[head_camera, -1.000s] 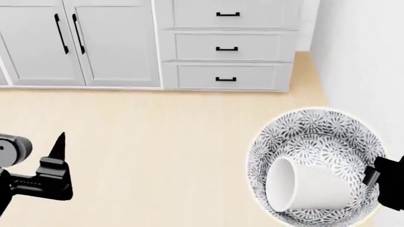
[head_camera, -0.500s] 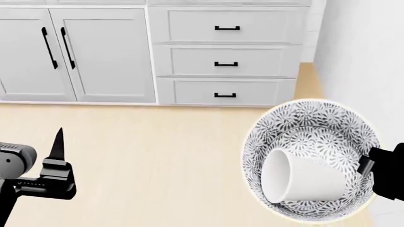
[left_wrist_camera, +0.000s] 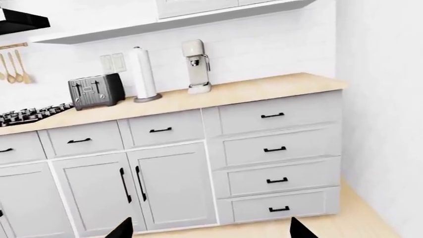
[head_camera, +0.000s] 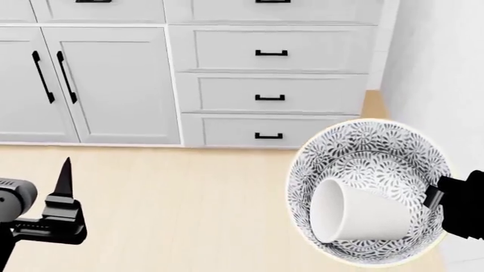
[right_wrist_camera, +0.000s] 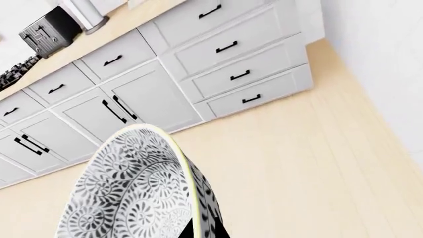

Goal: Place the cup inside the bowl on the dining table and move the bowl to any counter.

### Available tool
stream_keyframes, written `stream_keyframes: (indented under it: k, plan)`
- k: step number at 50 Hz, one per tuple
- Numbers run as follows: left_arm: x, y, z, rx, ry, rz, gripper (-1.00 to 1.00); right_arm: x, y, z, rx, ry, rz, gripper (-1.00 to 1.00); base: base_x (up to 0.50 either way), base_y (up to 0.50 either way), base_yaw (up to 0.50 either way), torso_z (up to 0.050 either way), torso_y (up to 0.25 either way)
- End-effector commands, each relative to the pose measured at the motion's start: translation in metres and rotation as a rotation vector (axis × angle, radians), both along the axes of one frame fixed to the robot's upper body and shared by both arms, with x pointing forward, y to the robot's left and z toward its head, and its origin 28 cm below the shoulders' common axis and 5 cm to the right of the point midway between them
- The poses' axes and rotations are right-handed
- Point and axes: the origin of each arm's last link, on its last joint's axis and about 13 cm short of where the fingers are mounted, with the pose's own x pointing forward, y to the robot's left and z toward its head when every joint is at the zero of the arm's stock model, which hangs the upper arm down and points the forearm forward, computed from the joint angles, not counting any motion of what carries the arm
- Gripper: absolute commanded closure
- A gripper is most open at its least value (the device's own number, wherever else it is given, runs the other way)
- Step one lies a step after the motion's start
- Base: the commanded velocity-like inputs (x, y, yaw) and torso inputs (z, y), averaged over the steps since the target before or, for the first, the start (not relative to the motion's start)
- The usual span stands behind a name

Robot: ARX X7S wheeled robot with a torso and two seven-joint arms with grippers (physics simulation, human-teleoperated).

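The round deep bowl with a black-and-white leaf pattern and pale yellow-green rim (head_camera: 368,192) is held in the air at 4 o'clock in the head view. The small plain white tapered cup (head_camera: 355,214) lies on its side inside it. The black right gripper (head_camera: 454,209) pinches the bowl's rim at 3 o'clock. The left gripper (head_camera: 64,204), at 8 o'clock, holds nothing, jaws spread wide. The carry to the warm tan wooden counter (left_wrist_camera: 218,94) looks underway. Next, I judge, the bowl must rise above the grey drawers (head_camera: 271,73) and stay level.
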Motion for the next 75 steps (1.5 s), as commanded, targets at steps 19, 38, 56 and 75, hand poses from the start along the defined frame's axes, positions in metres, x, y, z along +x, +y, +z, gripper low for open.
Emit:
stream_keyframes:
  k: [19, 38, 56, 75]
  plan:
    - [0.011, -0.01, -0.001, -0.011, -0.01, 0.001, -1.0, 0.001, 0.001, 0.003, 0.016, -0.027, 0.007, 1.0, 0.5, -0.02, 0.0, 0.001, 0.001]
    - [0.007, -0.006, 0.0, -0.014, -0.01, 0.002, -1.0, 0.004, 0.002, 0.011, 0.007, -0.033, 0.011, 1.0, 0.5, -0.02, 0.0, 0.0, 0.002]
    - [0.009, -0.01, -0.002, -0.011, -0.008, -0.002, -1.0, 0.007, 0.003, 0.016, 0.007, -0.043, 0.019, 1.0, 0.5, -0.02, 0.0, 0.0, 0.002]
    - [0.006, -0.005, 0.0, -0.019, -0.009, -0.001, -1.0, 0.013, 0.007, 0.023, 0.006, -0.056, 0.03, 1.0, 0.5, -0.02, 0.0, 0.0, 0.002]
